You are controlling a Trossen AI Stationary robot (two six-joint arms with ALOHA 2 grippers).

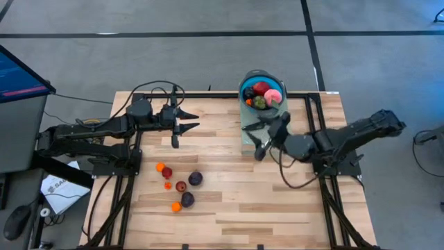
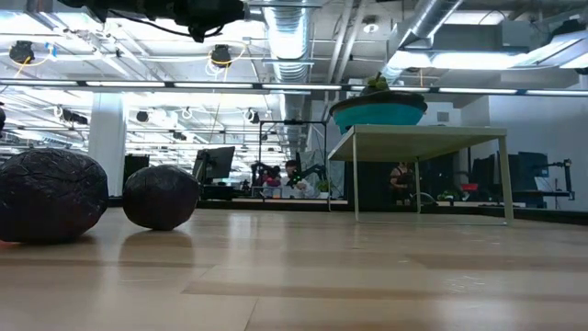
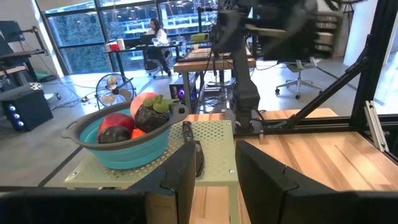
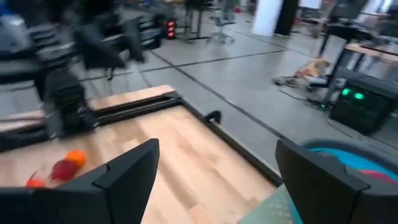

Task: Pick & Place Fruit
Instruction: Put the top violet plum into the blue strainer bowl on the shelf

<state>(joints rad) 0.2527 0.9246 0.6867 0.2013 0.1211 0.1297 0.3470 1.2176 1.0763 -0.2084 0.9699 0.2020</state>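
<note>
A teal bowl (image 1: 244,89) stands on a pale green perforated stand (image 1: 247,136) at the table's far middle. It holds red, pink, dark purple and green fruit (image 1: 262,94). More fruit lies on the wood at the near left: two dark purple pieces (image 1: 196,178), two red ones (image 1: 181,186) and small orange ones (image 1: 160,167). My left gripper (image 1: 194,120) hovers open left of the stand, fingers pointing at it (image 3: 214,180). My right gripper (image 1: 258,141) hangs open by the stand's near end (image 4: 217,180). In the low view the purple fruit (image 2: 161,196) rests on the table.
A black knife (image 3: 191,148) lies on the stand beside the bowl (image 3: 124,149). Black frame rails (image 1: 136,149) run along the table's left and right sides. Bare wood lies between the loose fruit and the stand. A monitor (image 1: 21,73) stands off the table's left.
</note>
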